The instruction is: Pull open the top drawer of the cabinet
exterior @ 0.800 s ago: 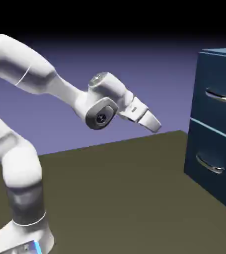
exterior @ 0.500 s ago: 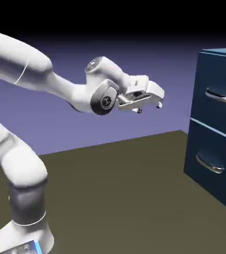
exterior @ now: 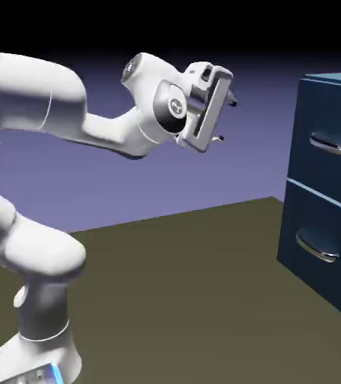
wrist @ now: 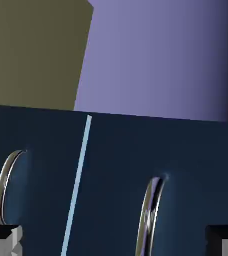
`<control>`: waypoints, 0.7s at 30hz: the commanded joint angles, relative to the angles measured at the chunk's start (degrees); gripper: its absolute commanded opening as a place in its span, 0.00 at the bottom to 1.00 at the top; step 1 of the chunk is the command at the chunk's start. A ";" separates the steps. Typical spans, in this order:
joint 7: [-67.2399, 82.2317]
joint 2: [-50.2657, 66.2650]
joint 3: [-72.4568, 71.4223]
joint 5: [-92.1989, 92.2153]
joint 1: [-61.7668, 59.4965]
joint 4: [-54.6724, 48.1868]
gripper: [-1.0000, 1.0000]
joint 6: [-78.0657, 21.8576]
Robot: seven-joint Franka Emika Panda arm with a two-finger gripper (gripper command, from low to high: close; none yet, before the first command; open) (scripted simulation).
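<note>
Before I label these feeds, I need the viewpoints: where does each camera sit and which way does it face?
Exterior view: fixed beside the robot, looking across the table at the cabinet; shows the arm and open claw.
Hand view: on the hand, facing the cabinet's front, rolled sideways; shows only the claw's fingertips.
Shared: top drawer, both handles, table.

no legible text, label, brand mark, number or sign appears in either view; the cabinet fronts, the arm and the surface are all plain, unmarked renderings.
</note>
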State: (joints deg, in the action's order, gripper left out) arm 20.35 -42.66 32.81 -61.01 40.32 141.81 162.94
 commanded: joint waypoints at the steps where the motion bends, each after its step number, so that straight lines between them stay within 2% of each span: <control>1: 2.50 -0.40 1.30 -2.42 1.57 -0.76 0.50 -0.44; 21: 52.33 -8.33 27.34 -50.83 33.02 -15.99 0.50 -9.22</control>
State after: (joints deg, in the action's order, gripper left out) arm 72.68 -50.99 60.15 -111.84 73.34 125.82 153.71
